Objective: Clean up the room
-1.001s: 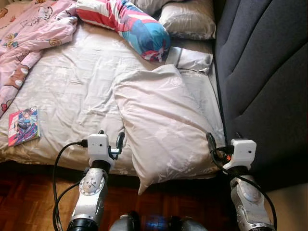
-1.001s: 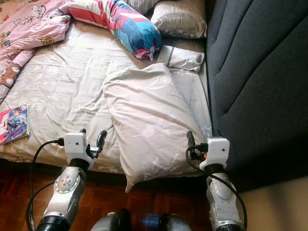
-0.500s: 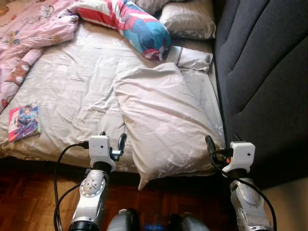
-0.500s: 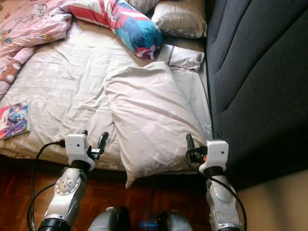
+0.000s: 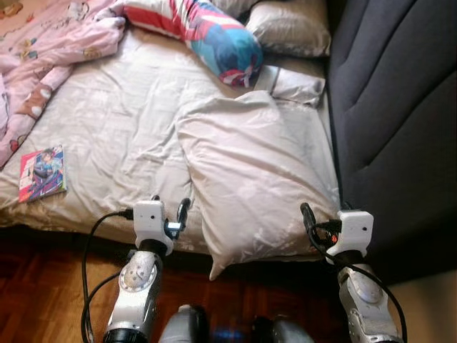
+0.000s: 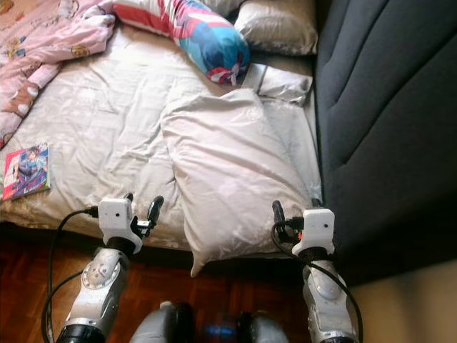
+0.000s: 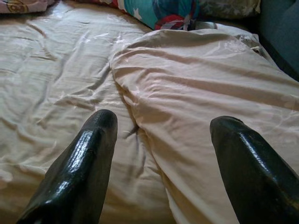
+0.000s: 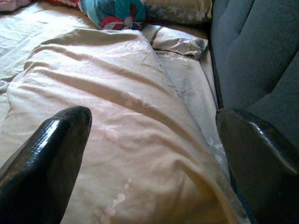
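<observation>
A large cream pillow (image 5: 257, 179) lies askew on the bed (image 5: 114, 121), its near corner hanging over the bed's front edge. My left gripper (image 5: 169, 206) hovers at the front edge, just off the pillow's left side, open with nothing between its fingers (image 7: 79, 168). At the pillow's near right corner, close to the dark upholstered wall, my right gripper (image 5: 327, 214) is open too, with the pillow (image 8: 117, 130) spread out ahead of its fingers (image 8: 46, 158).
A colourful bolster (image 5: 214, 36), a grey pillow (image 5: 293, 28) and a small folded cover (image 5: 296, 82) lie at the far end. A pink blanket (image 5: 43, 57) and a book (image 5: 43, 174) lie left. The dark padded wall (image 5: 393, 107) bounds the right. Wooden floor (image 5: 43, 286) lies below.
The whole picture has shifted slightly, so the camera moved. Both grippers stay open at the pillow's near end, and the pillow lies as before.
</observation>
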Robot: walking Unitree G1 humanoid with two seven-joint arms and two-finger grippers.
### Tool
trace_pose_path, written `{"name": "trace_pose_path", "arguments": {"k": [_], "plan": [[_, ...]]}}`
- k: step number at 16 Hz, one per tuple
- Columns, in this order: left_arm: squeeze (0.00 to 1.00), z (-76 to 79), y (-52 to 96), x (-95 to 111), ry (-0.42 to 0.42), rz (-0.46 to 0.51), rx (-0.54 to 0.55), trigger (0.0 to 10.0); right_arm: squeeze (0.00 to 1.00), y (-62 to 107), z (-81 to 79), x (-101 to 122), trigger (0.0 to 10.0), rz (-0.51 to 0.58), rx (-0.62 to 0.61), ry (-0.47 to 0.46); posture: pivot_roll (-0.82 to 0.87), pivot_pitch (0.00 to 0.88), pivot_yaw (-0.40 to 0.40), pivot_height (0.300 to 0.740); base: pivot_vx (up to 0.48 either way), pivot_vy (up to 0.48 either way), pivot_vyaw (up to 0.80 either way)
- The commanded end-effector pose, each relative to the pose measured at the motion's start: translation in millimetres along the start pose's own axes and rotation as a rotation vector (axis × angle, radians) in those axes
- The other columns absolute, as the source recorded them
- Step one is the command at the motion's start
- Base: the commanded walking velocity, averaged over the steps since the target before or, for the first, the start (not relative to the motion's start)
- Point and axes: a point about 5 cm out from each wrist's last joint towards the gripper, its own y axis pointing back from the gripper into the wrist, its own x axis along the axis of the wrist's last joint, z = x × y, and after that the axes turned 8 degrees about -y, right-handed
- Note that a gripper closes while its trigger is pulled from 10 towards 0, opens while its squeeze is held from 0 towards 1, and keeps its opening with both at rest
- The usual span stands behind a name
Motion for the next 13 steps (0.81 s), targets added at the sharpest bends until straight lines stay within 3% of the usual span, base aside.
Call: {"name": "trace_pose_path", "arguments": {"k": [1, 13], "plan": [[0.00, 1.2, 4.8, -6.4, 0.014, -0.033, -0.006, 10.0, 0.00, 4.9, 1.2, -5.5, 10.0, -0.019, -0.007, -0.005, -0.02, 0.258, 0.000, 0.661, 0.000, 0.000, 0.00], [0.00, 1.9, 5.4, -5.7, 0.014, -0.056, -0.027, 10.0, 0.00, 6.9, -1.6, -11.7, 10.0, -0.050, -0.009, -0.005, -0.01, 0.273, 0.009, 0.661, 0.021, 0.000, 0.00]]}}
